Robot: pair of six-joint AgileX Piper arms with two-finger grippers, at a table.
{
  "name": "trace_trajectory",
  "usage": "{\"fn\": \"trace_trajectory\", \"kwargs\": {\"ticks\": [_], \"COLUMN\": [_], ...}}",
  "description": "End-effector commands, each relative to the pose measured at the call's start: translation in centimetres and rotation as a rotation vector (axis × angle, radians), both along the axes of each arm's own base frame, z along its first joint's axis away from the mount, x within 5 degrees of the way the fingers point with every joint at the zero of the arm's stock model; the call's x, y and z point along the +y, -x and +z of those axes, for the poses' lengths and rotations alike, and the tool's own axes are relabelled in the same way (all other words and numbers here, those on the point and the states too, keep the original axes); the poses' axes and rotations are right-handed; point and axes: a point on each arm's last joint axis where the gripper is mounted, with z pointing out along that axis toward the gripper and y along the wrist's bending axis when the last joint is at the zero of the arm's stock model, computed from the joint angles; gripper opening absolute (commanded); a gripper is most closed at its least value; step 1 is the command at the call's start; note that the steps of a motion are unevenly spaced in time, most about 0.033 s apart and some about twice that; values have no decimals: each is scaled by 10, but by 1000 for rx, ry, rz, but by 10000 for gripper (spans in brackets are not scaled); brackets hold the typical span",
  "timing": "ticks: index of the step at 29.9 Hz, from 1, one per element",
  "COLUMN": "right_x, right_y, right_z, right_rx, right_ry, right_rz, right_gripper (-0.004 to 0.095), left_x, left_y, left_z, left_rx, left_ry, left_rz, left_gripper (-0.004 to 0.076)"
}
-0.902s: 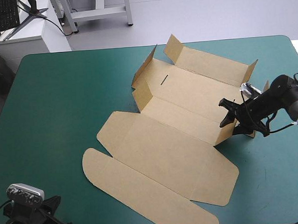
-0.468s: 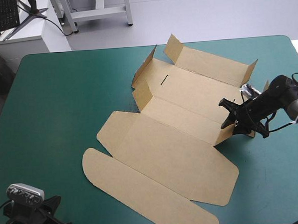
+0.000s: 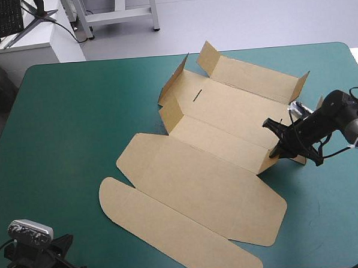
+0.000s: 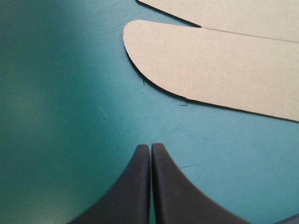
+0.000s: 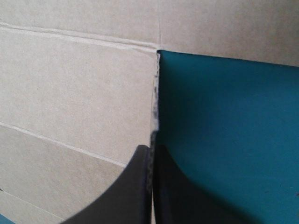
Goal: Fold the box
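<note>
The box has one flap edge pinched, partly hidden, in the right gripper. The left gripper is pressed together.

I record the box as plain brown board throughout, with no print on it. Its creases read as paler lines on the brown. One short dark slit marks a far panel. The cut edge at the right jaws shows pale with dark speckling. The bench cover is uniform teal-green; in the left wrist view I note faint dark scratches on it. The fingers of the left jaws are solid black, as are those of the right jaws.
</note>
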Motion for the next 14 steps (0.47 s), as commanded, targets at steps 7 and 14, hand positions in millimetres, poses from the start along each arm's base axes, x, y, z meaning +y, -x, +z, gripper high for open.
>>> {"fn": "trace_trajectory", "kwargs": {"ticks": [7, 14], "right_x": [3, 10], "right_y": [-3, -9], "right_z": [18, 23], "right_rx": [-117, -198], "right_ry": [70, 121], "right_rz": [34, 75], "right_gripper": [-14, -14], "left_x": [-2, -2], "left_y": [-4, -4], "left_z": [11, 11], "left_rx": [-66, -68], "left_ry": [32, 28], "left_rz": [2, -1], "left_gripper": [-10, -10]}}
